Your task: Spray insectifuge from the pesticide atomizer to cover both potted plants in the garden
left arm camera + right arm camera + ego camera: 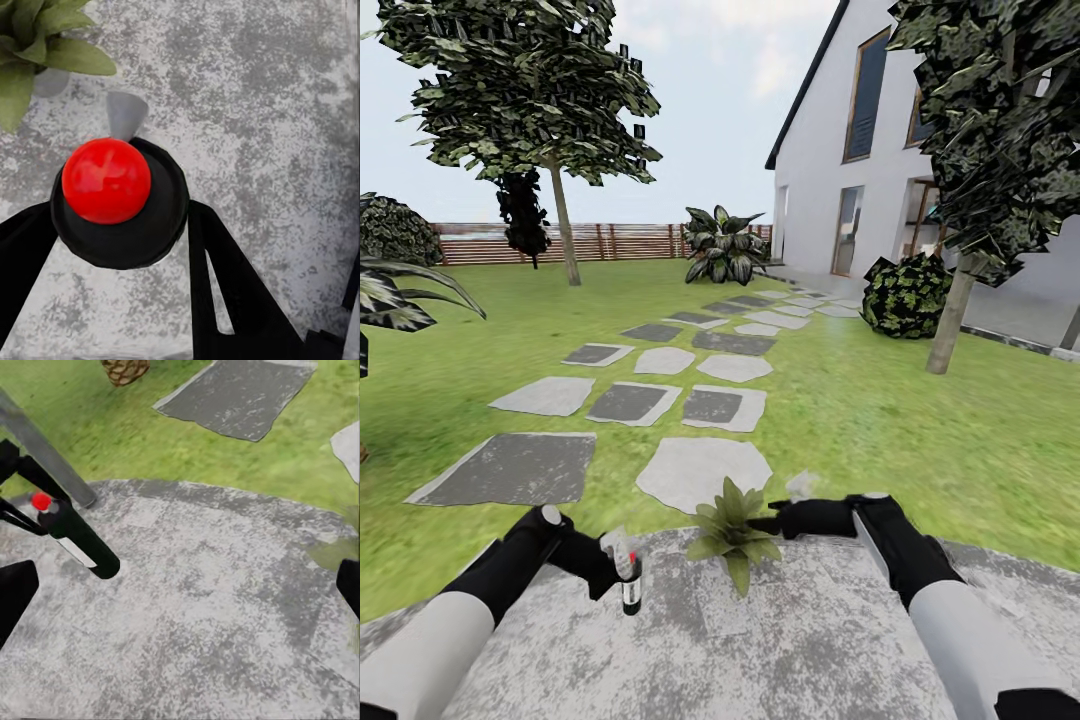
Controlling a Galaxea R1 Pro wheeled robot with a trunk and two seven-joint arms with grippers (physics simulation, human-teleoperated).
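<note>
Pesticide atomizer upright on the patio, between the left gripper fingers, clamped. Potted plant just right of it. Right gripper beside the plant; finger spread unclear.

Trees, shrubs and a house around the lawn

A white house with tall dark windows stands at the lawn's far right edge, a round dark bush and a slim tree trunk before it. A leafy tree rises toward the far left, near the wooden fence along the far edge, where a broad-leaved shrub grows. Striped palm fronds reach in at the left edge.
</note>
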